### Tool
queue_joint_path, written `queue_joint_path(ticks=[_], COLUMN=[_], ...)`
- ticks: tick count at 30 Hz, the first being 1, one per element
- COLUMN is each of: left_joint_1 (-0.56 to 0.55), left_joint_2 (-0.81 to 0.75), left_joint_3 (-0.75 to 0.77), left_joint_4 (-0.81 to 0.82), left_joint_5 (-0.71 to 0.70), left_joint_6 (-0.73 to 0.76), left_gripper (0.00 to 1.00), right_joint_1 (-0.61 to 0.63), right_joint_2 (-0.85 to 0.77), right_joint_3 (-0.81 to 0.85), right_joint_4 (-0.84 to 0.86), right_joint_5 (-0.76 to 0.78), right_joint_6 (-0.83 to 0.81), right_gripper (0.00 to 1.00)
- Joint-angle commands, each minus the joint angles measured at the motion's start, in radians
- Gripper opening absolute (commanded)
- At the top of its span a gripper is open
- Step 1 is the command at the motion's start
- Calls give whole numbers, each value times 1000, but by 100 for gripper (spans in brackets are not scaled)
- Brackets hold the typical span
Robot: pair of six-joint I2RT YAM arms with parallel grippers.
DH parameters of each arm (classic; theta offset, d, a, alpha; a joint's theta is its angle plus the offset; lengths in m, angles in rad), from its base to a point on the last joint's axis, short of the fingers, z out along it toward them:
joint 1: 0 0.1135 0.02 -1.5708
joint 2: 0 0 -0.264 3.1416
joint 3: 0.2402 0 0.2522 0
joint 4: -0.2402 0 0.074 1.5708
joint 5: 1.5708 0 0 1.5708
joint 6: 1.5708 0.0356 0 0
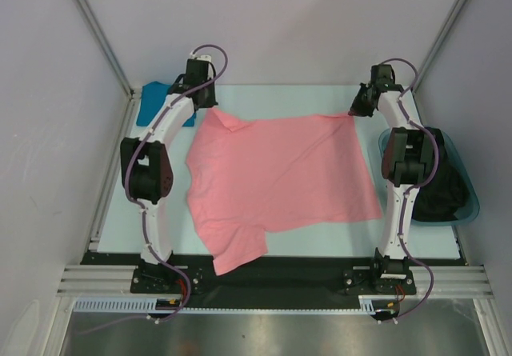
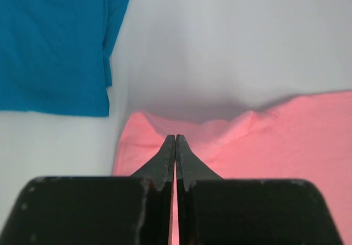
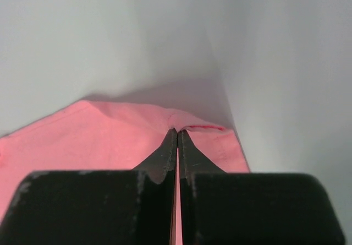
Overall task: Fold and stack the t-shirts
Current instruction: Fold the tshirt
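The salmon pink t-shirt (image 1: 280, 180) lies spread out across the middle of the table, with one sleeve hanging towards the near edge. My left gripper (image 1: 210, 106) is at its far left corner, shut on the pink fabric (image 2: 286, 140), with the tips (image 2: 175, 137) at the cloth's edge. My right gripper (image 1: 353, 113) is at the far right corner. It is shut (image 3: 177, 130) on the hem, and the pink cloth (image 3: 99, 135) bunches at the tips. The teal-blue t-shirt (image 1: 154, 104) lies folded at the back left corner (image 2: 49, 47), apart from the pink one.
A translucent teal tub (image 1: 472, 200) stands at the right edge beside the right arm, with a dark cloth (image 1: 440, 184) in it. White walls close in the back and both sides. The arm bases are on the near rail.
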Motion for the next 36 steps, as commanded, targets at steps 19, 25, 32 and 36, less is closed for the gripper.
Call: queue_joint_path(ticks=[19, 25, 32, 36], left_joint_1=[-11, -11, -11, -11], left_joint_2=[-567, -622, -682, -687], left_joint_3=[-501, -564, -638, -664], left_joint_4=[-114, -137, -143, -151], left_joint_5=[86, 122, 125, 129], left_joint_6=[-228, -253, -257, -254], left_gripper=[0, 0, 0, 0], right_joint_1=[-62, -62, -62, -62], right_joint_2=[-167, -216, -241, -258], right_joint_3=[-53, -125, -184, -234], right_joint_4=[-187, -205, -231, -227], right_joint_5=[-52, -65, -75, -75], right_joint_6=[-39, -41, -57, -64], right_gripper=[0, 0, 0, 0])
